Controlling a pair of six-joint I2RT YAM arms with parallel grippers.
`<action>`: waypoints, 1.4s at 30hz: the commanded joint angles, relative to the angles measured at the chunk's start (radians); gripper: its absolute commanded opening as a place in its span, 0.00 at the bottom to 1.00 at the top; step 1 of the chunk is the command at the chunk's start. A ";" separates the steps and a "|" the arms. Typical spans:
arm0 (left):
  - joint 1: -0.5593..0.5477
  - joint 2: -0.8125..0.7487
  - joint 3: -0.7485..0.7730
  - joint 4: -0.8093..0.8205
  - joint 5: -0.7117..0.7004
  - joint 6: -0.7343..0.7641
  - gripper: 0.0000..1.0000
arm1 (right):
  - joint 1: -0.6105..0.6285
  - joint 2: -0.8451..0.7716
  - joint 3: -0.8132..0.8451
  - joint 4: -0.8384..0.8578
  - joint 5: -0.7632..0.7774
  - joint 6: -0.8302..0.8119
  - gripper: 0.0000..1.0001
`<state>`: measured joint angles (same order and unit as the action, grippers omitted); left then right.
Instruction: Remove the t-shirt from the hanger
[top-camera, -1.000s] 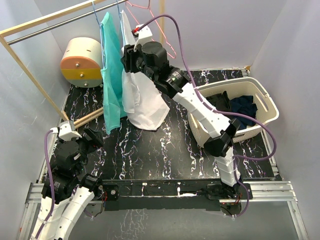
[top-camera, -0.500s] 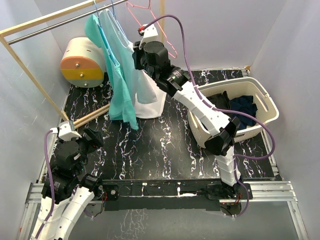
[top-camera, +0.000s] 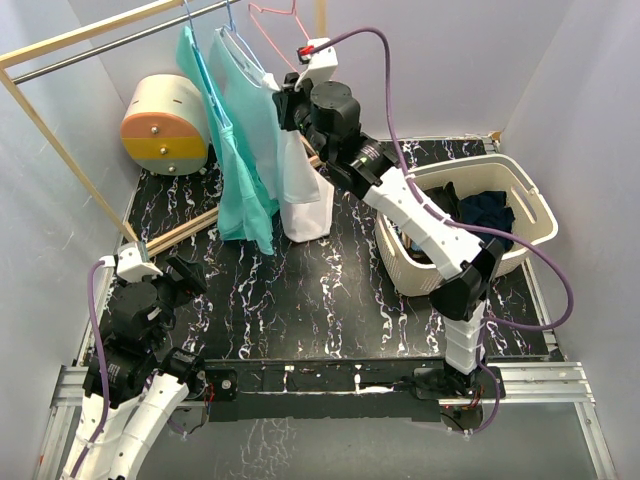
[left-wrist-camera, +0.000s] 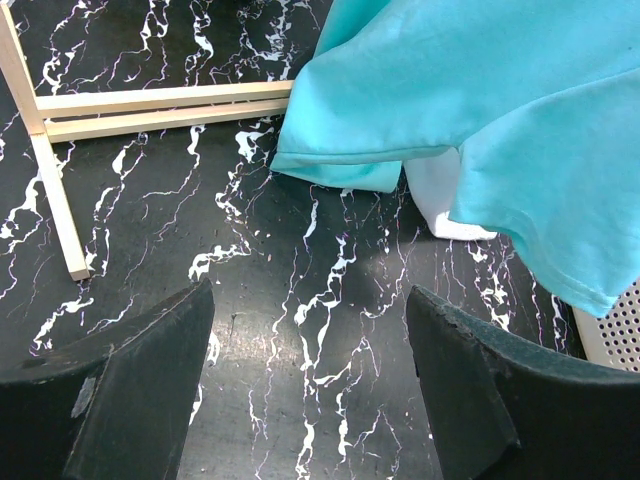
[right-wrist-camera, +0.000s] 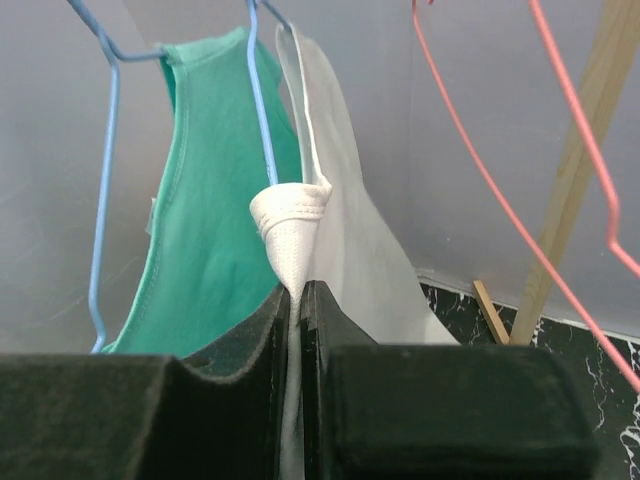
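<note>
– T-shirt (top-camera: 303, 195) first: where is it, seen from above?
– It is white and hangs from the rail (top-camera: 100, 52) at the back left, touching a teal shirt (top-camera: 240, 150) on its left. Its lower hem hangs over the black marbled table (top-camera: 300, 290).
– And the arms?
– The right gripper (top-camera: 281, 100) is up at its top edge, with the arm reaching there past the laundry basket (top-camera: 540, 205). The left gripper (top-camera: 185, 273) sits low at the near left, well apart from the clothes.
– What does the left wrist camera show?
– Its fingers (left-wrist-camera: 140, 380) stand wide apart over the table with nothing between them. The teal shirt fills the upper right, and a small white patch shows beneath its hem. The wooden foot (left-wrist-camera: 150, 105) of the rack lies at the upper left.
– And the right wrist camera?
– The fingers (right-wrist-camera: 230, 390) are pressed together on white cloth. A ribbed, stitched edge bunches into a small roll just above the tips. Above that, the cloth rises thin and smooth along a blue hanger (right-wrist-camera: 257, 100), and the teal shirt hangs just left of it. A bare pink hanger (right-wrist-camera: 500, 200) hangs to the right.
</note>
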<state>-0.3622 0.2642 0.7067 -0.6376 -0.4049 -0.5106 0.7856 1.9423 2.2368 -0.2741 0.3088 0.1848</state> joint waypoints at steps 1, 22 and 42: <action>-0.001 -0.010 0.002 -0.006 -0.017 -0.005 0.76 | -0.003 -0.111 -0.016 0.243 0.012 0.003 0.08; -0.001 -0.015 0.003 -0.007 -0.021 -0.006 0.75 | -0.004 -0.315 -0.196 0.309 0.041 0.007 0.08; 0.000 0.003 0.020 0.334 0.402 0.137 0.84 | -0.004 -1.006 -0.748 -0.083 -0.145 0.109 0.08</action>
<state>-0.3622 0.2394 0.6994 -0.4904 -0.1951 -0.4179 0.7845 1.0477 1.4876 -0.2592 0.2638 0.2462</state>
